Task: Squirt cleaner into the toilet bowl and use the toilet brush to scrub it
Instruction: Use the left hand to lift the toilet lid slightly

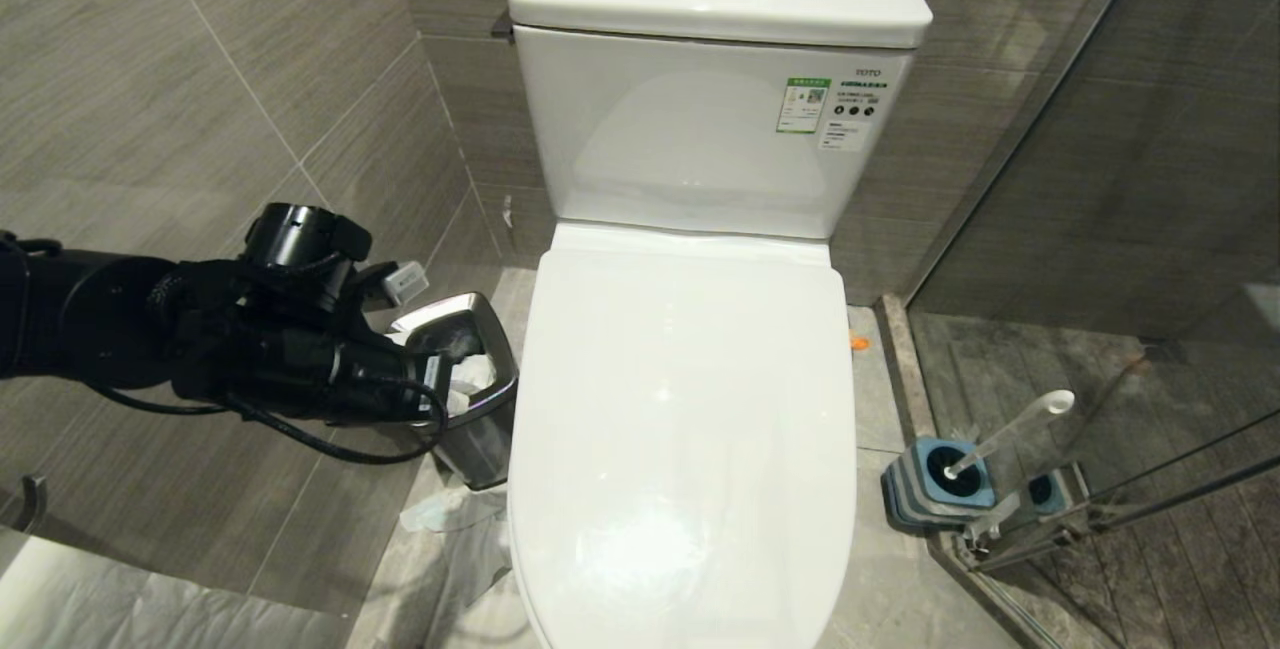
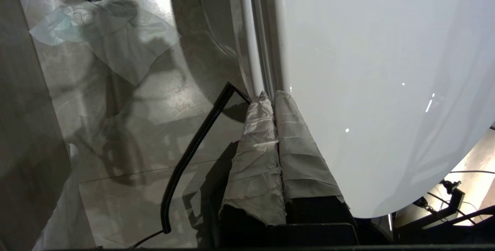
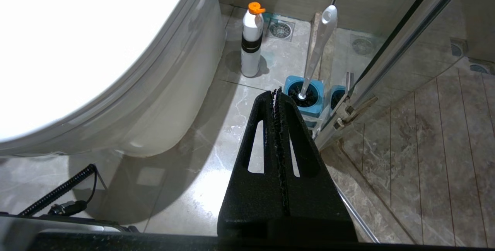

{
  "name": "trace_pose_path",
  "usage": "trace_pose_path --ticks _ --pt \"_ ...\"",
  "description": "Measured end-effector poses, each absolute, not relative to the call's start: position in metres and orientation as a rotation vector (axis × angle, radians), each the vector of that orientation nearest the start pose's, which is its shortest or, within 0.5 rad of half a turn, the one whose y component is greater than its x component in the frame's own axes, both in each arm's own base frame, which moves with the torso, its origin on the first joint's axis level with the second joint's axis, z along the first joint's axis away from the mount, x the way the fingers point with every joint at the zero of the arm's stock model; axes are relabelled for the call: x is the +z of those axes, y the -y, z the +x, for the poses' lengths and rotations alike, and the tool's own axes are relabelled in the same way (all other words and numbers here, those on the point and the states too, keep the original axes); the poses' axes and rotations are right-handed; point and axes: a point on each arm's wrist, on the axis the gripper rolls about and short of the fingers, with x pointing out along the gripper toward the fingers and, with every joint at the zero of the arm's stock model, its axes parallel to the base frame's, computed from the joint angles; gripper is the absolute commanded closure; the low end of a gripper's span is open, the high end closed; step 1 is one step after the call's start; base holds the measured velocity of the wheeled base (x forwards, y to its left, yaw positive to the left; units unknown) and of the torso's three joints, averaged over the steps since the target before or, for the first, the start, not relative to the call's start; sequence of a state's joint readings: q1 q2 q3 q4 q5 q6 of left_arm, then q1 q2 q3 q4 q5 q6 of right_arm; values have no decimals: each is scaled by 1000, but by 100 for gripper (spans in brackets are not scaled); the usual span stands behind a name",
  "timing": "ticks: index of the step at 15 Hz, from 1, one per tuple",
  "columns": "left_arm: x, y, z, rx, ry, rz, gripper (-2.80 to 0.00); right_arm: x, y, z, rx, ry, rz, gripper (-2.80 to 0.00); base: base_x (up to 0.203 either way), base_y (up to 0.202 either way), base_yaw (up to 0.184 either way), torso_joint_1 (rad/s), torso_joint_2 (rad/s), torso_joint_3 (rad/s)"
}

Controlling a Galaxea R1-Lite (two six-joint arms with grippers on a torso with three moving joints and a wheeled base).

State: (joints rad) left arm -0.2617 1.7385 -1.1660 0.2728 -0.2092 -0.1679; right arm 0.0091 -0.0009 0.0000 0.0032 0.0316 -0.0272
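The white toilet's lid (image 1: 690, 409) is down, so the toilet bowl is hidden beneath it. My left arm (image 1: 250, 349) reaches in from the left beside the toilet. The left gripper (image 2: 269, 95) is shut, and its paper-wrapped fingers (image 2: 255, 158) have their tips at the seam under the lid's left edge (image 2: 278, 50). The toilet brush (image 1: 1010, 434) leans in its blue holder (image 1: 940, 484) on the floor right of the toilet. My right gripper (image 3: 276, 90) is shut and empty, high over the floor well short of that holder (image 3: 305, 96). The cleaner bottle is in view.
A steel waste bin (image 1: 470, 399) with tissue in it stands left of the toilet, and loose tissue (image 1: 450, 514) lies on the floor before it. A white bottle with an orange cap (image 3: 251, 42) stands by the toilet's right side. A glass shower door (image 3: 386, 57) closes off the right.
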Motion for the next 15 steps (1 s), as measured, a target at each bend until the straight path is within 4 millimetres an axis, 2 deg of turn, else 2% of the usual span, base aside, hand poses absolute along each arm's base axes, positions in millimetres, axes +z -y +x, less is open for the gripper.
trace_pose_path --ticks 5,12,15 --pt "177 79 294 -419 -936 -176 0 75 0 -23 41 -2 -27 0 0 0 0 0 0 0" --pt "170 75 300 -575 -965 -280 0 75 -1 -23 41 -2 -26 0 0 0 0 0 0 0" --pt "162 66 307 -623 -988 -348 0 75 -1 -23 41 -2 -27 0 0 0 0 0 0 0"
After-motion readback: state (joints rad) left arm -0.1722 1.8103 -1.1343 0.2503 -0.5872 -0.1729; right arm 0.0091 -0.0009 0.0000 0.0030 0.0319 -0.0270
